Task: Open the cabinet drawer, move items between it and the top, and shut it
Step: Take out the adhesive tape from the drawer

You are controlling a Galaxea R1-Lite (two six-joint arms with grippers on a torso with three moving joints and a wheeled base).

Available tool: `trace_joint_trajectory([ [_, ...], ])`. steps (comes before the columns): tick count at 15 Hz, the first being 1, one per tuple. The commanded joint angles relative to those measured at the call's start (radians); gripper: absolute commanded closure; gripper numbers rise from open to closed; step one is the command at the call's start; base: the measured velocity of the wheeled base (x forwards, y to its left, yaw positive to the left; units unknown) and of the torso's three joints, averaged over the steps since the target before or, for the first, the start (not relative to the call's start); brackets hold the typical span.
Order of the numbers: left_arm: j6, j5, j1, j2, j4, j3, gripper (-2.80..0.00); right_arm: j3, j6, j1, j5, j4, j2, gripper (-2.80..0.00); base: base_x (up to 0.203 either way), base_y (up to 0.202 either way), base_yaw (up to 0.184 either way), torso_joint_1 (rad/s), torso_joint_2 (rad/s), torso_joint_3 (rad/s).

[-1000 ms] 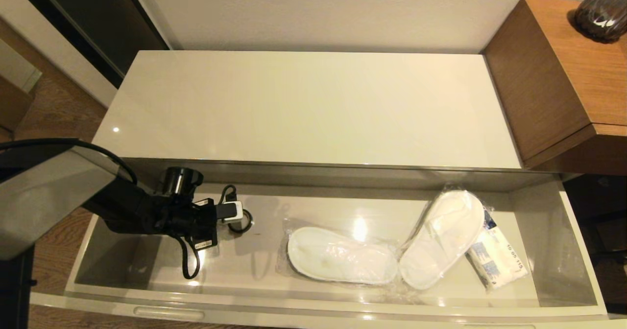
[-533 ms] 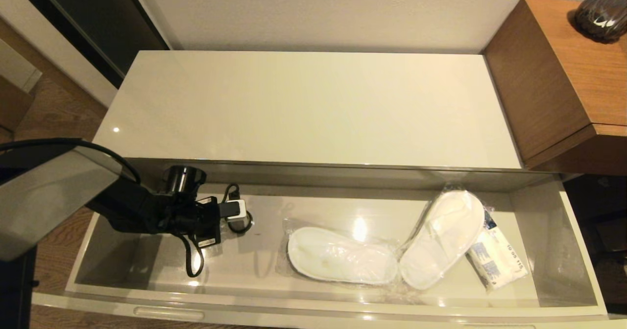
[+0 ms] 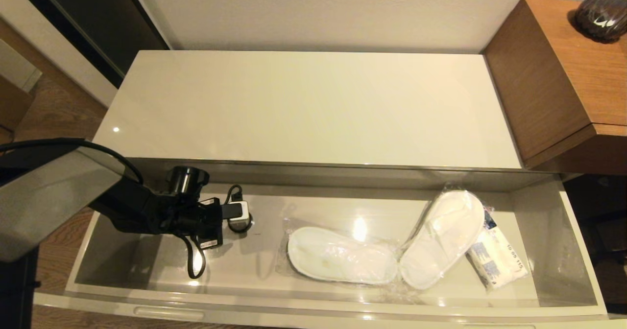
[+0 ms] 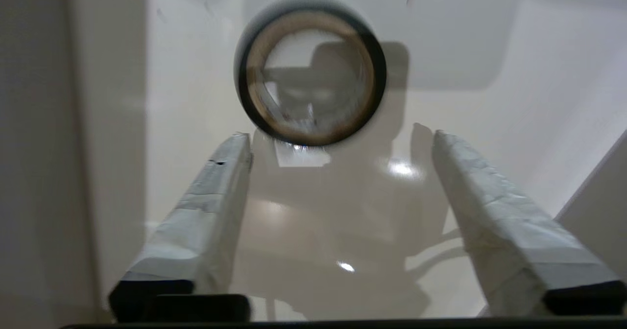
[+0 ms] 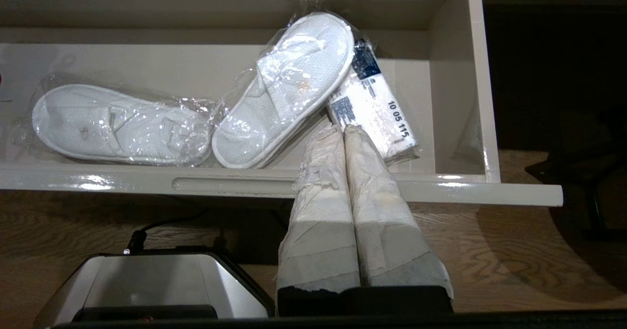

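My left claw [image 4: 338, 143] hangs spread wide inside the glossy cream drawer [image 3: 313, 314], over the black ring-shaped tape roll [image 4: 310, 72]; white blue-printed packet [image 5: 374, 108] reads "10 05 115".

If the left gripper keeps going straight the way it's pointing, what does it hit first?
Most likely the black tape roll, lying on the drawer floor just beyond the left gripper, roughly centred between its spread fingers.

In the open cabinet drawer [image 3: 578, 250], the tape roll [image 4: 311, 77] lies at the left end, the two bagged slippers [image 3: 387, 248] right of centre, a printed packet [image 3: 497, 260] beside them at the far right, behind it the top [image 3: 308, 108].
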Motion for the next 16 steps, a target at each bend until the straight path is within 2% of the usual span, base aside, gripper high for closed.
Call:
trace_joint_trajectory([
  [1, 0.004, -0.001, -0.019, 0.011, -0.003, -0.02, -2.8, 0.002, 0.0, 0.0, 0.0, 0.0, 0.002, 0.0, 0.0, 0.0, 0.0, 0.0, 0.0, 0.0],
  [7, -0.003, 0.008, -0.05, 0.055, -0.003, -0.057, -2.8, 0.0, 0.0, 0.0, 0.0, 0.0, 0.002, 0.0, 0.0, 0.0, 0.0, 0.0, 0.0, 0.0],
  [11, -0.01, 0.01, -0.056, 0.092, 0.005, -0.127, -2.8, 0.001, 0.0, 0.0, 0.0, 0.0, 0.002, 0.0, 0.0, 0.0, 0.0, 0.0, 0.0, 0.0],
  [16, -0.012, 0.013, -0.057, 0.099, 0.003, -0.129, -2.8, 0.0, 0.0, 0.0, 0.0, 0.0, 0.002, 0.0, 0.0, 0.0, 0.0, 0.0, 0.0, 0.0],
])
